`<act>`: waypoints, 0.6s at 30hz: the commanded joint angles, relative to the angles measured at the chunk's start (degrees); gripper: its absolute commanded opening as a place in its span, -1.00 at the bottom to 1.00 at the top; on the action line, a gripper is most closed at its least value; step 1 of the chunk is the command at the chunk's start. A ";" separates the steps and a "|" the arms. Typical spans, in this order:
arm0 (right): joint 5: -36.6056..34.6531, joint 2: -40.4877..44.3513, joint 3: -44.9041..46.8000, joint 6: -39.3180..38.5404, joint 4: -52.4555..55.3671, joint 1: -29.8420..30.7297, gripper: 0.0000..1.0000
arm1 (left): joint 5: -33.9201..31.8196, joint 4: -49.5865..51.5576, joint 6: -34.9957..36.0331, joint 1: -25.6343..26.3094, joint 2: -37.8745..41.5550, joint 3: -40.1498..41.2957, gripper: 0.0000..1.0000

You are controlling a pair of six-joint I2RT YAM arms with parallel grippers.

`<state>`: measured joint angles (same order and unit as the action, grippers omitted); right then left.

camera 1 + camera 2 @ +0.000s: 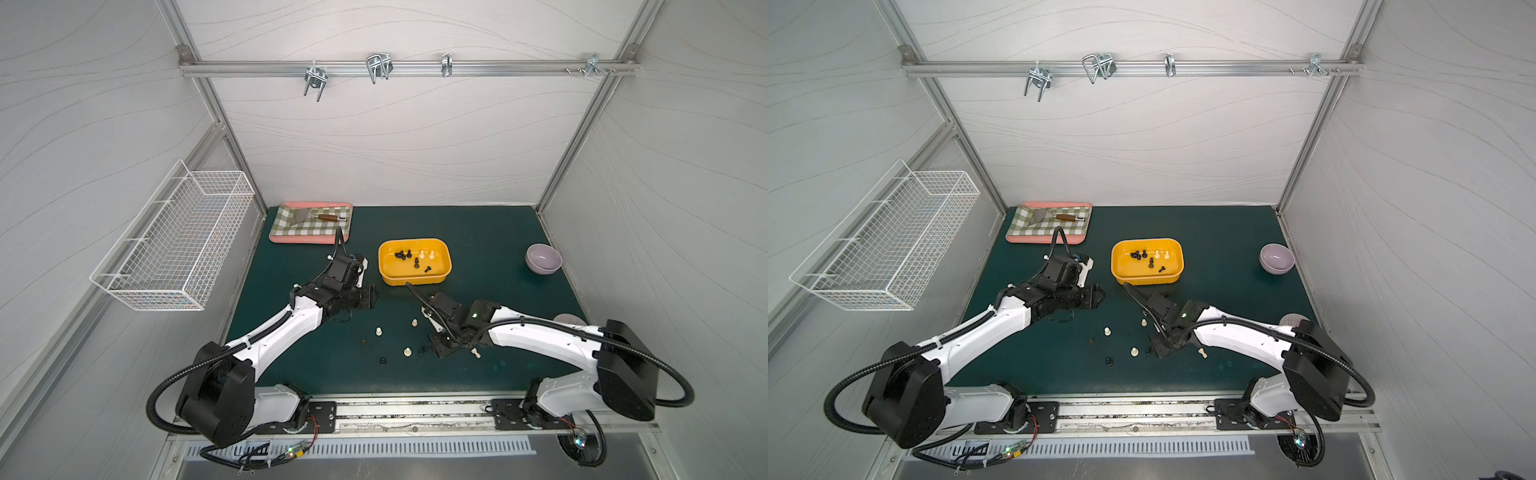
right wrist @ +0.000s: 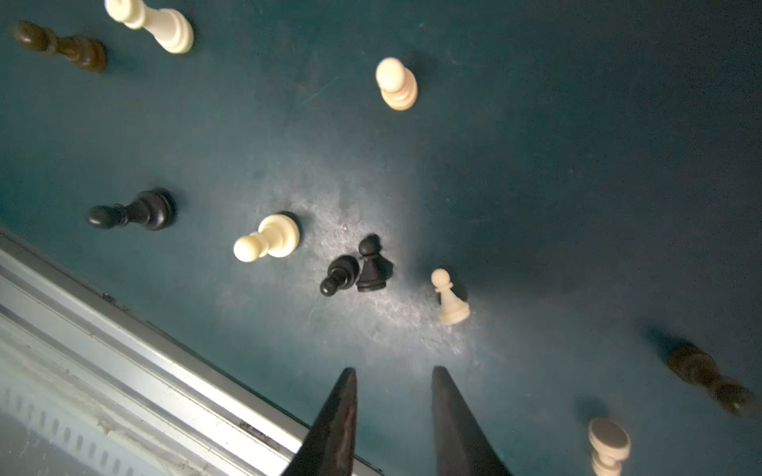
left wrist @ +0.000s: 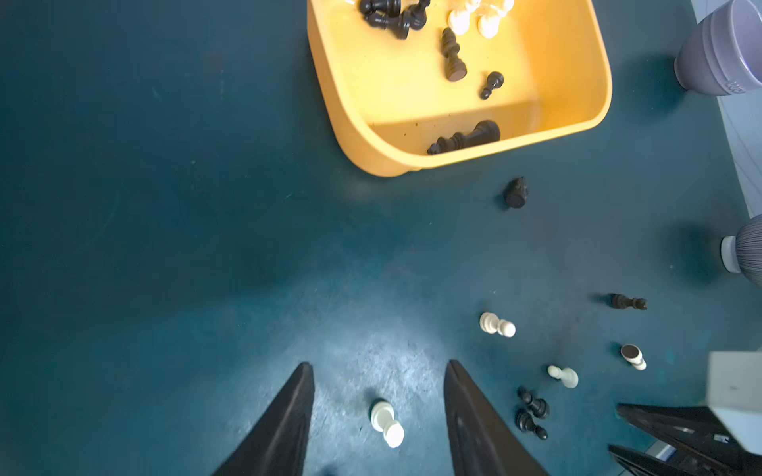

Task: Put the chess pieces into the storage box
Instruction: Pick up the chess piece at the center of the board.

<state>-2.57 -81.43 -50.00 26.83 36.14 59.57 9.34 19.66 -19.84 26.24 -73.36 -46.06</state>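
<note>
Green mat (image 1: 478,232), pale walls (image 1: 374,145), left gripper (image 3: 379,363), right gripper (image 2: 394,369) both parted, empty

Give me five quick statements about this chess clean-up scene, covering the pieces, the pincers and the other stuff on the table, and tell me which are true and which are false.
1. The storage box holds both black and cream chess pieces. True.
2. The left pincer grips a cream piece. False: its jaws stand apart, and the piece lies untouched on the green mat between them.
3. Every piece is already in the box. False: several are out on the mat.
4. A wooden-handled scraper lies on the checkered tray. True.
5. The purple bowl holds chess pieces. False: none shows in it.
</note>
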 commanded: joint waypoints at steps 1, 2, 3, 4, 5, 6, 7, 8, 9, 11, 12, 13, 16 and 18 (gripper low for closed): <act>0.46 -2.61 -1.70 -1.15 -1.74 0.89 -0.34 | -1.30 -0.50 -1.07 -0.16 1.99 0.44 0.05; 0.42 -3.33 -2.00 -1.26 -1.91 0.96 -0.34 | -1.32 -0.29 -1.02 -0.20 2.25 0.53 0.05; 0.46 -4.24 -2.28 -1.40 -2.24 0.99 -0.34 | -1.29 -0.19 -1.00 -0.18 2.34 0.61 0.05; 0.54 -4.81 -2.55 -1.51 -2.48 1.01 -0.34 | -1.32 -0.12 -0.92 -0.14 2.31 0.62 0.05; 0.74 -5.60 -2.80 -1.62 -2.75 1.07 -0.34 | -1.20 0.05 -0.91 -0.18 2.42 0.60 0.05; 0.93 -6.27 -2.98 -1.58 -3.12 1.16 -0.34 | -1.13 0.08 -0.91 -0.14 2.39 0.62 0.05; 1.07 -6.87 -3.12 -1.60 -3.31 1.25 -0.34 | -1.13 0.14 -0.91 -0.17 2.47 0.67 0.05; 1.14 -7.65 -3.34 -1.65 -3.44 1.40 -0.34 | -1.08 0.12 -0.95 -0.14 2.67 0.79 0.05; 1.15 -8.30 -3.52 -1.67 -3.53 1.42 -0.34 | -1.13 0.16 -0.91 -0.14 2.69 0.87 0.05; 1.16 -9.31 -3.70 -1.78 -3.75 1.51 -0.35 | -1.14 0.16 -0.82 -0.15 2.98 1.04 0.05; 1.20 -9.75 -3.79 -1.78 -3.96 1.51 -0.35 | -1.12 0.12 -0.82 -0.14 3.14 1.14 0.05; 1.19 -10.06 -3.84 -1.78 -4.05 1.51 -0.35 | -1.13 0.12 -0.82 -0.14 3.27 1.15 0.06; 1.09 -10.97 -4.14 -1.91 -4.22 1.51 -0.35 | -1.14 0.03 -0.82 -0.15 3.40 1.33 0.06; 0.82 -11.58 -4.31 -1.97 -4.10 1.52 -0.36 | -1.00 0.01 -0.91 -0.14 3.33 1.33 0.06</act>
<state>-1.89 -91.92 -53.21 25.41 32.27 60.58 8.78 20.14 -20.18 26.24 -71.22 -44.51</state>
